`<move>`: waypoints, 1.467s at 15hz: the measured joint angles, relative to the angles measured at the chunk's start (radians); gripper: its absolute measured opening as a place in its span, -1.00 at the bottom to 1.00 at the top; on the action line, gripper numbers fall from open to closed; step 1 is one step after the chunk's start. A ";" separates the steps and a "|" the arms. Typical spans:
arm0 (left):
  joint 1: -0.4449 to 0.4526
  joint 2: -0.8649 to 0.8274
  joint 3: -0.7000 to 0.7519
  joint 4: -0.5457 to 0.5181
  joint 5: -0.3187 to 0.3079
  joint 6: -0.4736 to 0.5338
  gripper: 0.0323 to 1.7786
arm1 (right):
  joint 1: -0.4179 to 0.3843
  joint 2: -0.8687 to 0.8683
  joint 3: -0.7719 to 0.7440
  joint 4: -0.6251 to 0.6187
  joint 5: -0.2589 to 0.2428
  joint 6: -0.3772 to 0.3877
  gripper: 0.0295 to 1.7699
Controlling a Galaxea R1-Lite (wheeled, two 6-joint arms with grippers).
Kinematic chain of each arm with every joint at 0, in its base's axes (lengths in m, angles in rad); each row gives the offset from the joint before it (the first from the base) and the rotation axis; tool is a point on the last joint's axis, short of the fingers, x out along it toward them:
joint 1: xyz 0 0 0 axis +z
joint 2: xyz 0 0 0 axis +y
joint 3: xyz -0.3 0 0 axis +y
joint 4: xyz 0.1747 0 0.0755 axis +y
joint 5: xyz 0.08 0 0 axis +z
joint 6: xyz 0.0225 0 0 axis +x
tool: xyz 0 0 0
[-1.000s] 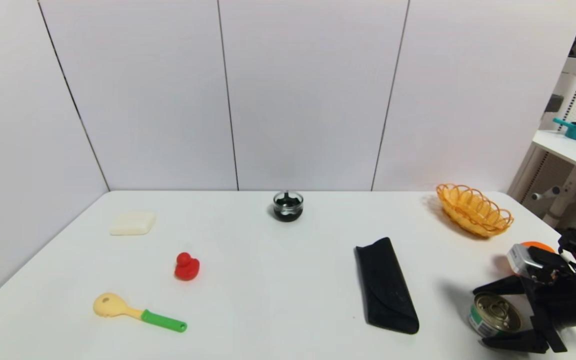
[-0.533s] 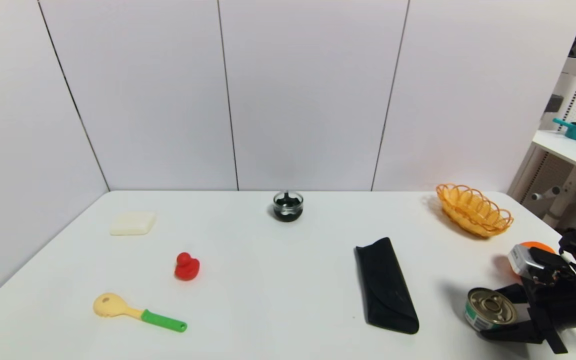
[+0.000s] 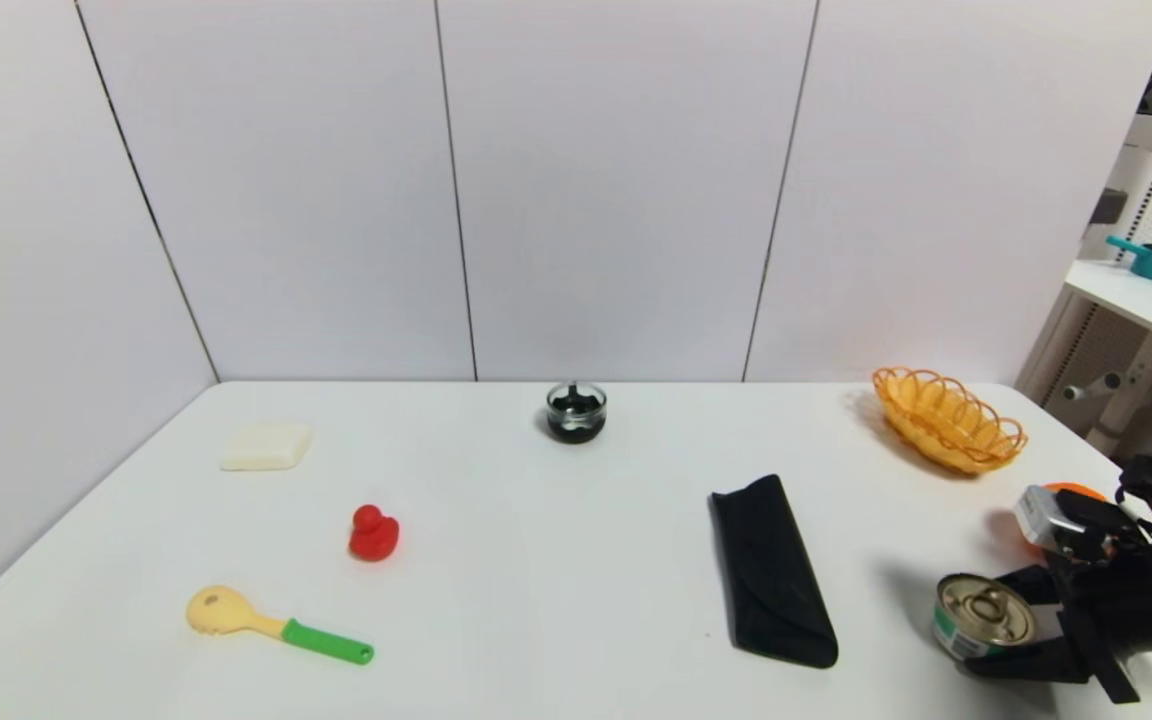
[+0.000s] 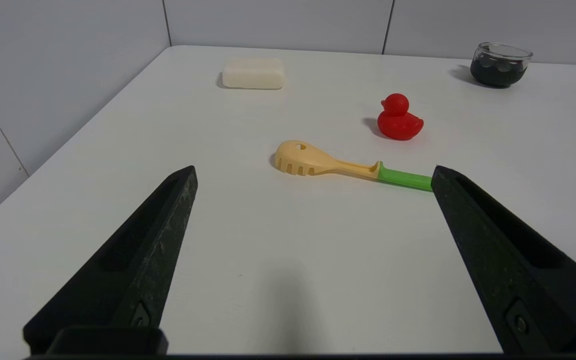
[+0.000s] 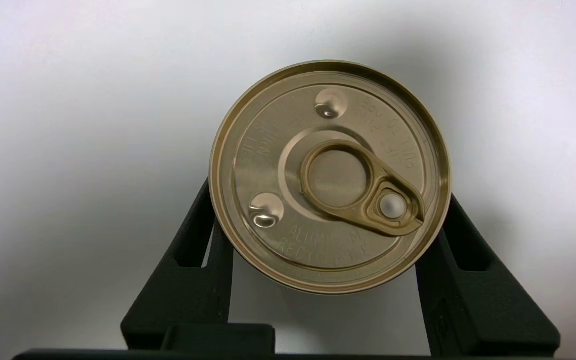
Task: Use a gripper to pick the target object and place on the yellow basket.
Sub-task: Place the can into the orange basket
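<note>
Black right gripper (image 3: pixel 1001 625), partly cut off at the near right, clamps the tin can (image 3: pixel 983 615), raised slightly since a moment ago, well short of the yellow basket (image 3: pixel 948 418); left gripper (image 4: pixel 313 260) gapes wide.

tin can (image 5: pixel 330 176) lid, embossed "ALUMINUM RECYCLABLE" (faint)

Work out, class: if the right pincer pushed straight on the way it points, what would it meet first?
Beyond the tin can the right pincer holds, probably the black pouch comes first, though depth is unclear.
</note>
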State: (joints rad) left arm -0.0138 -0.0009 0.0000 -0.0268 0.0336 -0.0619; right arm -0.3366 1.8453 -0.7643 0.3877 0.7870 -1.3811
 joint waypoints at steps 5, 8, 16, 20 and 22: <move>0.000 0.000 0.000 0.000 0.000 0.000 0.90 | -0.011 -0.048 -0.093 0.001 0.040 0.064 0.09; 0.000 0.000 0.000 0.000 0.000 0.000 0.90 | -0.004 -0.057 -0.182 0.001 0.073 0.138 0.09; 0.000 0.000 0.000 0.000 0.000 0.000 0.90 | 0.002 0.149 -0.725 -0.004 0.083 0.436 0.09; 0.000 0.000 0.000 0.000 0.000 0.000 0.90 | -0.009 0.348 -0.958 -0.005 0.050 0.491 0.09; 0.000 0.000 0.000 0.000 0.001 0.000 0.90 | -0.013 0.432 -1.041 -0.006 0.009 0.499 0.08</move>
State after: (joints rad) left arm -0.0138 -0.0009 0.0000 -0.0272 0.0345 -0.0619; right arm -0.3500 2.2774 -1.8049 0.3819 0.7962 -0.8821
